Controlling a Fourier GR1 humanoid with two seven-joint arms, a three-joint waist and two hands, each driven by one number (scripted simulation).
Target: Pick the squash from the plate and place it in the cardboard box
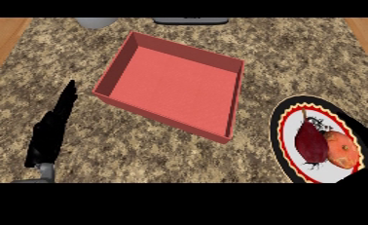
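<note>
On the plate (287,121), well right of the straight-fingered left hand (50,131), lies the squash (342,149).

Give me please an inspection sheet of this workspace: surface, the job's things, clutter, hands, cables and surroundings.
Surface: speckled stone counter, wooden strips at both far corners.
Job's things: orange squash lies on the plate at the right, touching a dark red beet. Red open box stands in the middle, nothing inside it.
Clutter: the beet on the plate; grey round object and dark flat object at the far edge, both cut off.
Hands: left hand open at the left, fingers straight, resting; right hand not in view.
Cables: nothing seen.
Surroundings: nothing seen beyond the counter.
</note>
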